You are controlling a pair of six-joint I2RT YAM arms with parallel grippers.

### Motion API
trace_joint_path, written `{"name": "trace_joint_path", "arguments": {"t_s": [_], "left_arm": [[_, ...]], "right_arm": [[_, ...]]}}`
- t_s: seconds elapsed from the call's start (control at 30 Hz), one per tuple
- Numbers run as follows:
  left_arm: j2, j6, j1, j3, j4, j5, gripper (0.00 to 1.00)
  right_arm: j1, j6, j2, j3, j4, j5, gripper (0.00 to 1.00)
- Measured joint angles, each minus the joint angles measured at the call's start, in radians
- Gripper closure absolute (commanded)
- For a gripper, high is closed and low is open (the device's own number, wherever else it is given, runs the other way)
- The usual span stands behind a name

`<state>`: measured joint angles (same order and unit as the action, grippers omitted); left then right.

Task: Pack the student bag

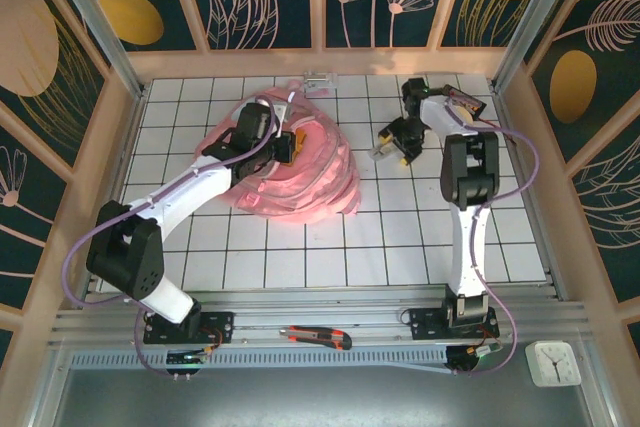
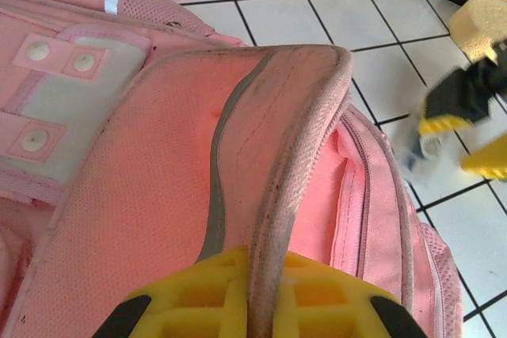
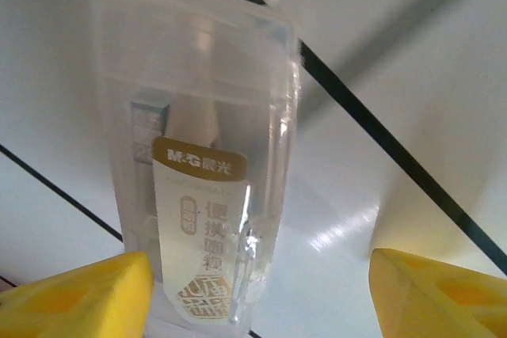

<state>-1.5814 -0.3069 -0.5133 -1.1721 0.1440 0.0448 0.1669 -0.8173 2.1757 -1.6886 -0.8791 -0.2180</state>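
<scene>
Our left fingers (image 2: 325, 298) clench the student bag (image 1: 310, 179) by its rim, just left of centre on the bench (image 1: 300, 257), probably to prop it open. Our right fingers (image 3: 79, 294) are released and straddle a clear case (image 3: 198, 156). Next we must close on it.

We record one legible marking. The clear plastic case (image 3: 198, 116) bears a gold-and-white label (image 3: 203, 235). Its gold header reads "M&G" in white, followed by two small Chinese characters. On the white field beneath stands a column of larger gold Chinese characters, which we cannot make out with certainty. The dial figures of the small white clock (image 1: 553, 362) are too small to read.
</scene>
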Motion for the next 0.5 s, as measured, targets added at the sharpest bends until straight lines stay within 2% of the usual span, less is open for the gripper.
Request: {"name": "trace_joint_path", "arguments": {"t_s": [0.17, 0.27, 0.5], "left_arm": [[0.0, 0.004, 0.0, 0.001, -0.006, -0.002, 1.0], [0.0, 0.004, 0.0, 0.001, -0.006, -0.001, 1.0], [0.0, 0.003, 0.0, 0.001, -0.006, -0.001, 1.0]], "right_arm": [[0.02, 0.017, -0.167, 0.247, 0.02, 0.011, 0.27], [0.044, 0.03, -0.235, 0.334, 0.005, 0.034, 0.27], [0.111, 0.065, -0.303, 0.335, -0.064, 0.096, 0.27]]}}
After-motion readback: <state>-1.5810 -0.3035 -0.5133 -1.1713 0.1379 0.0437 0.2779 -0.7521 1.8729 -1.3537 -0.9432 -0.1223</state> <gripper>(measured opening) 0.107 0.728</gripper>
